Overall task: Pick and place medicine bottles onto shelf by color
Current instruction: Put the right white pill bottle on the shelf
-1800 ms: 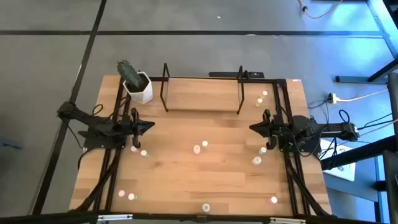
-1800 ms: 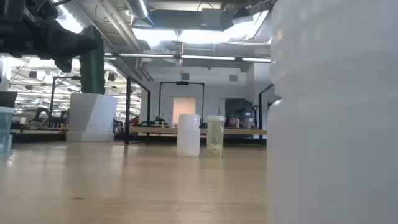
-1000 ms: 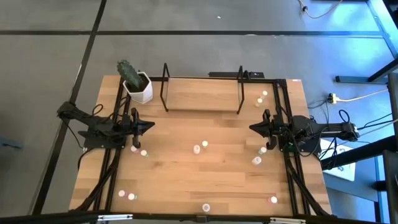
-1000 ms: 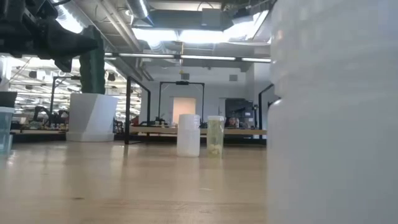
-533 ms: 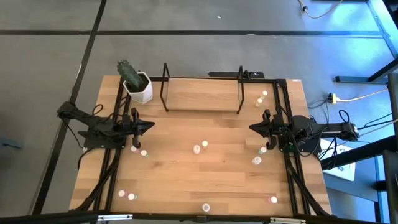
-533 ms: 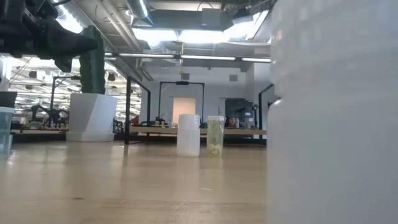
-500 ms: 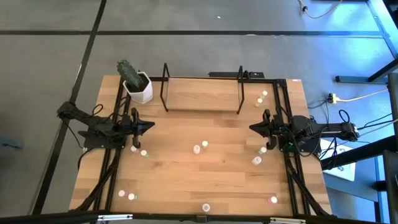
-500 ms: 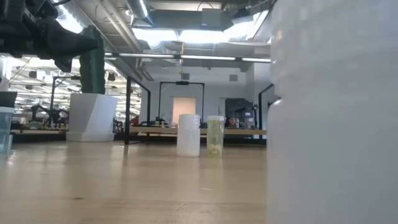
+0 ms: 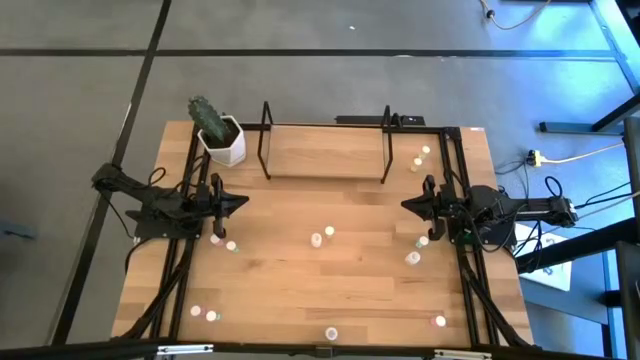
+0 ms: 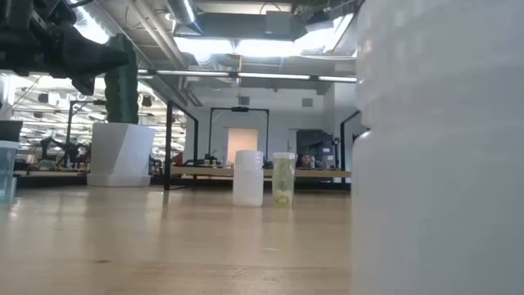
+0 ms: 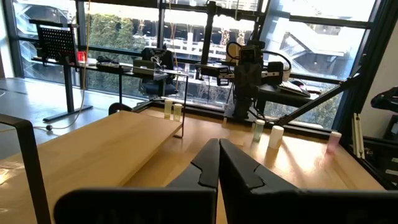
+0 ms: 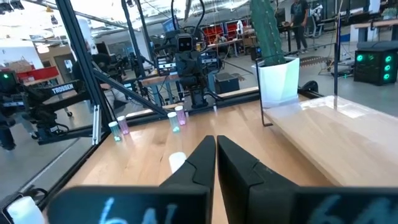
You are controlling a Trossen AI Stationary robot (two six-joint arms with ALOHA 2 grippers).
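Small medicine bottles stand scattered on the wooden table: two near the middle (image 9: 322, 237), two under my left gripper (image 9: 222, 243), two by my right gripper (image 9: 417, 250), two beside the shelf's right end (image 9: 421, 157) and several along the near edge (image 9: 331, 334). The shelf (image 9: 325, 158), black wire with a wooden floor, stands at the far edge. My left gripper (image 9: 241, 203) hovers shut at the table's left side, pointing level toward the middle. My right gripper (image 9: 405, 205) hovers shut at the right side, facing it. Both wrist views show shut fingers, left (image 11: 219, 143) and right (image 12: 215, 139), with nothing between them.
A white hexagonal pot with a cactus (image 9: 222, 140) stands at the far left corner beside the shelf. Black rails (image 9: 190, 250) run along both table sides. In the low view, one bottle (image 10: 442, 147) stands right in front of the camera and fills the picture's right.
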